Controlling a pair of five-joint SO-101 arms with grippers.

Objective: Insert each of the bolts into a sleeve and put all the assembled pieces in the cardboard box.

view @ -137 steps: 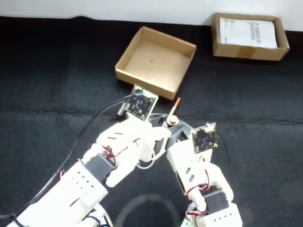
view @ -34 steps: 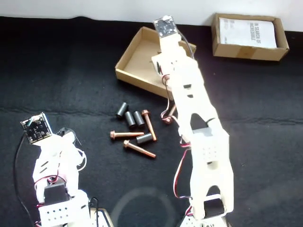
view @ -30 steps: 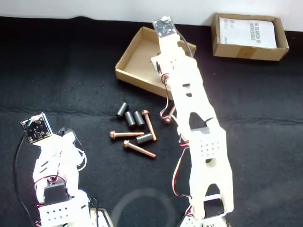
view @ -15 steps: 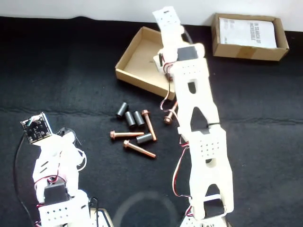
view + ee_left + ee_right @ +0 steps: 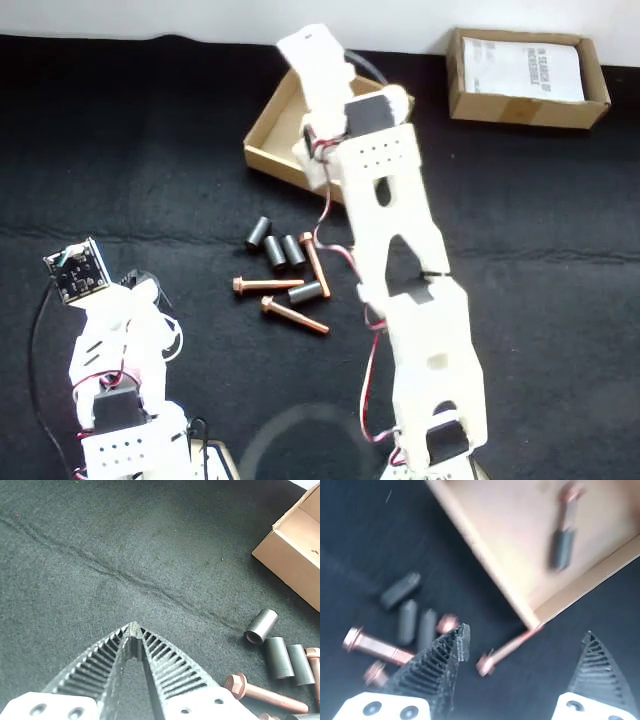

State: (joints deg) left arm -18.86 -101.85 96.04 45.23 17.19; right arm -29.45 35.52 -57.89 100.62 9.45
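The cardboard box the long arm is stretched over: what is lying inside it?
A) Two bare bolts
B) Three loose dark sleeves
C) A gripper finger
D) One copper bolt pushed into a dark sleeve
D: the right wrist view shows a single assembled piece, a copper bolt sitting in a dark sleeve, lying on the floor of the cardboard box.

Pincer (image 5: pixel 134 628) tips together; sleeves (image 5: pixel 278 656) near box (image 5: pixel 292 559)
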